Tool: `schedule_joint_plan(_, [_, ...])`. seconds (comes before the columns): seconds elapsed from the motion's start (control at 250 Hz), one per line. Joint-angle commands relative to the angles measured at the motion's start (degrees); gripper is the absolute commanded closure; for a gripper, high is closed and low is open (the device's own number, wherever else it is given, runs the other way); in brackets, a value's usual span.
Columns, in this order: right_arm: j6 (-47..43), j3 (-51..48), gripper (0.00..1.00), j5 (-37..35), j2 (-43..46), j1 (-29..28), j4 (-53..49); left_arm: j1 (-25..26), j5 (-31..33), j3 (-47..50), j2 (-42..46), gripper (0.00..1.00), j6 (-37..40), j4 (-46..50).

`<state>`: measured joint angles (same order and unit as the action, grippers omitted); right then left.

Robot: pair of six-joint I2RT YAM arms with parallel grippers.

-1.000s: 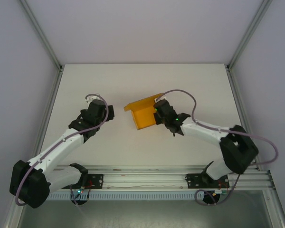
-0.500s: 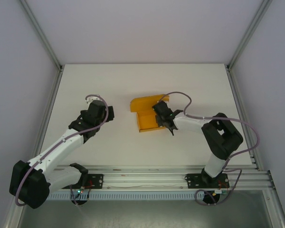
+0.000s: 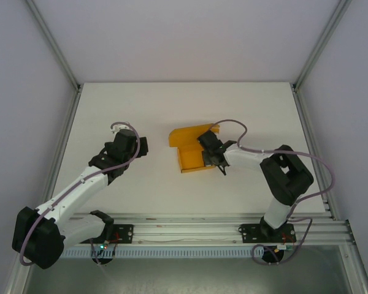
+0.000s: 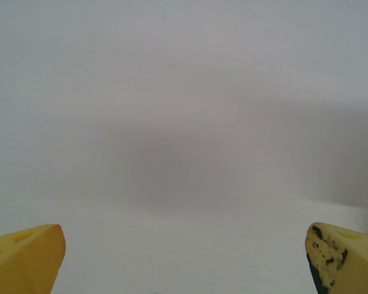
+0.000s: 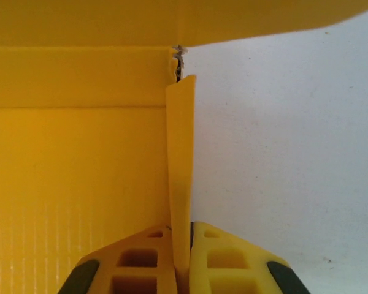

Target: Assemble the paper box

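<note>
White table bears the paper box; right gripper pinches its side wall, left gripper gapes wide

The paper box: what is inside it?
Inside the paper box, a bare orange floor with nothing on it. The right gripper, shut on its side wall, hides the near strip.

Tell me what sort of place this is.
Probably a lab robot cell: white table fenced by aluminium posts and plain panels, left arm and right arm bolted to a rail, one orange paper box.
</note>
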<state>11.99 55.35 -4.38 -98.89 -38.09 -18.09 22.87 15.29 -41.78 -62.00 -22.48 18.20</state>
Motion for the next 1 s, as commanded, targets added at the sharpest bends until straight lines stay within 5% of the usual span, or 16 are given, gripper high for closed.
schedule_joint_plan(0.0, [-0.12,2.04,1.00,-3.17,-2.37,0.12,-3.91,-0.17,-0.54,-0.89,-0.31,0.00,0.53,-0.79])
schedule_joint_plan(0.392, [3.54,11.09,1.00,-11.24,-15.29,-1.59,-20.05,-0.18,-0.68,-1.60,-0.67,0.00,0.94,-0.42])
schedule_joint_plan(0.807, [5.53,12.88,1.00,-13.71,-18.96,-2.11,-19.94,-0.17,-1.01,-1.62,0.03,0.00,0.89,-0.03])
schedule_joint_plan(0.995, [6.67,12.24,0.81,-9.06,-11.61,-2.17,-15.36,-0.15,-5.32,-1.78,0.26,0.00,1.91,-1.38])
